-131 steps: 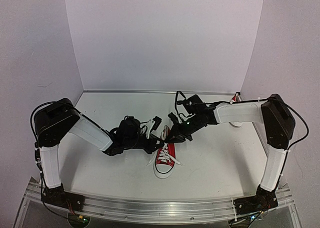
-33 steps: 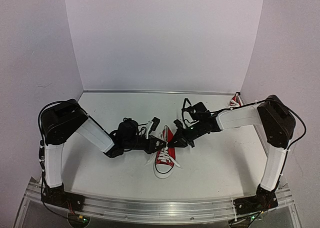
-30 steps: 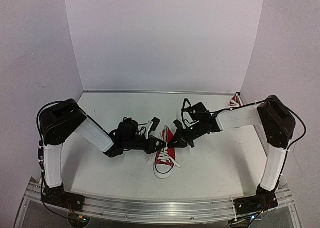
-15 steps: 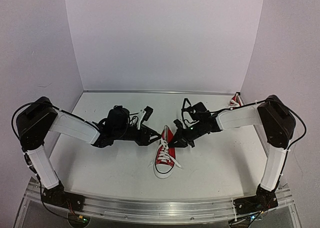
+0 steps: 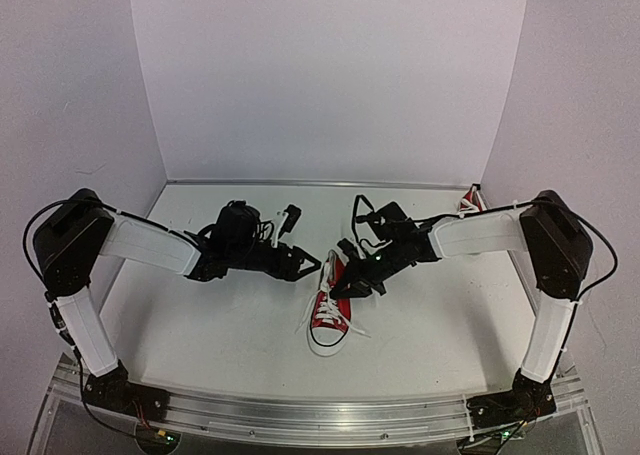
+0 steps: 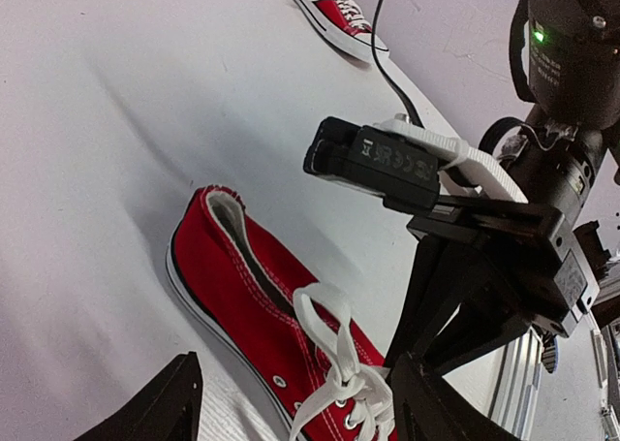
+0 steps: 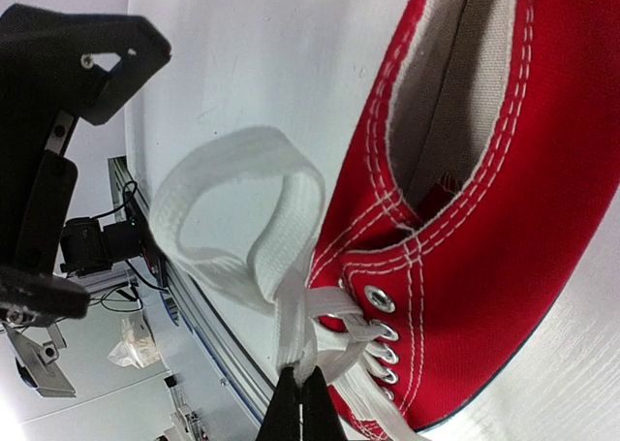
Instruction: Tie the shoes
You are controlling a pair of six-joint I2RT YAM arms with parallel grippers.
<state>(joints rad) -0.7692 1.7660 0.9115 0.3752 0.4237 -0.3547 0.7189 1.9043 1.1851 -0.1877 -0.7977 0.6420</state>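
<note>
White table [image 5: 240, 345]: carried both shoes.
- Near red canvas sneaker with white rubber sole and white laces [image 5: 328, 313] lay just below and between the two pincers.
- Second red canvas sneaker [image 6: 334, 5] lay well apart, far beyond the right pincer.

Left pincer [image 6: 295, 402]: fingers wide apart, gripping nothing, low beside the near sneaker's side.

Right pincer [image 7: 300, 410]: tips together, clamped on the base of the white lace loop [image 7: 237, 218], which stood up off the eyelets.

Judgement: the step in hand was forming the bow.
- The right pincer should keep the loop base taut without dragging the sneaker.
- The left pincer should come in low, take the free lace end rather than the loop, and wrap it close to the right tips.

Not resolved:
- The free lace end could not be traced in any view.
- Any first knot under the loop was hidden by the right tips.
- The toe was cut off in both wrist views.
</note>
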